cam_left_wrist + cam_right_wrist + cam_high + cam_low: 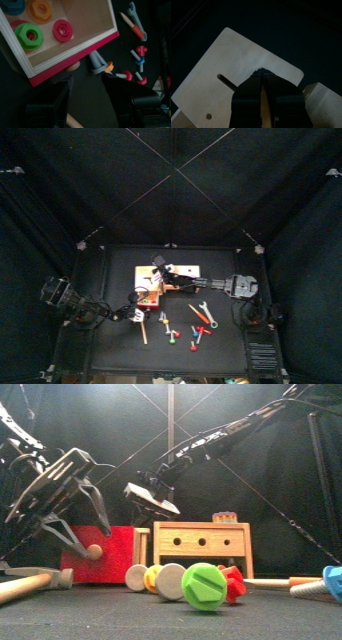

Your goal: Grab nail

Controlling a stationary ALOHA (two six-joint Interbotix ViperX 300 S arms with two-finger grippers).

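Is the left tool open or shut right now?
Open. In the left wrist view, the left tool shows a wide gap between its jaws, nothing held.

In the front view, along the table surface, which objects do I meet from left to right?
Wooden handle → red block → white disc → green nut → blue piece.

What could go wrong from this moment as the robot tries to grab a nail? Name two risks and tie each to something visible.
1. The left gripper is open near the red-edged tray, so its jaws might catch the tray's edge.
2. The small toy fasteners lie crowded together, so the jaws could pinch or scatter the wrong piece.
The right gripper, jaws together over the pale board, seems uninvolved.
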